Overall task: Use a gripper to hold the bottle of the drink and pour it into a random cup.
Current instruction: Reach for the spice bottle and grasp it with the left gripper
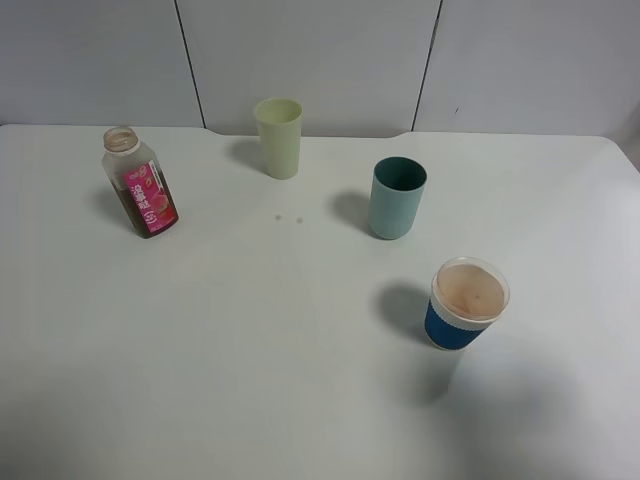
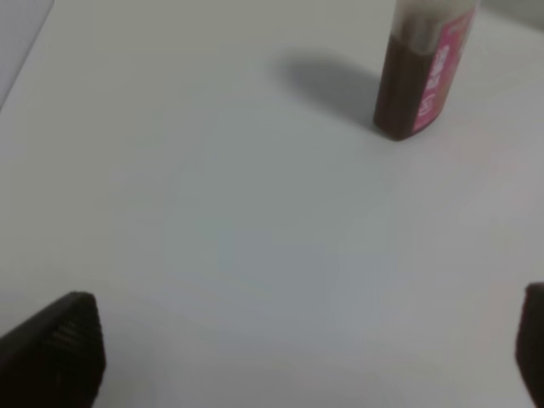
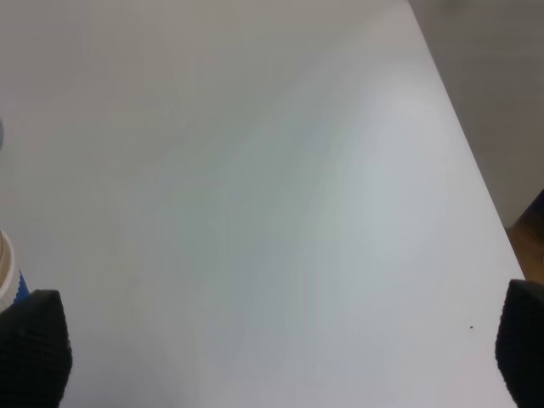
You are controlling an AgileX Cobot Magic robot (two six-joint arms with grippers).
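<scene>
The bottle (image 1: 140,185) stands upright and capless at the far left of the white table (image 1: 250,390), with brown drink showing beside its pink label. The cup (image 1: 279,137), a pale yellow-green tumbler, stands upright at the far middle, to the right of the bottle and well apart from it. Two small specks (image 1: 289,217) lie on the table on the near side of the cup. A teal tumbler (image 1: 397,197) stands to the right of the cup and nearer. A blue-and-white paper cup (image 1: 467,303) stands nearer again and further right, and its top shows a pale brownish surface; whether that is liquid or a lid cannot be told. The left gripper (image 2: 293,353), seen only from its wrist camera, is spread wide. Its black fingers (image 2: 51,357) sit at opposite edges of that view with bare table between them, and the bottle's lower half (image 2: 422,72) stands ahead of it, well apart and untouched. The right gripper (image 3: 276,344) is likewise spread wide and holds nothing. It is above bare table close to the table's right edge, and a sliver of the paper cup (image 3: 7,272) shows just beside one finger.
</scene>
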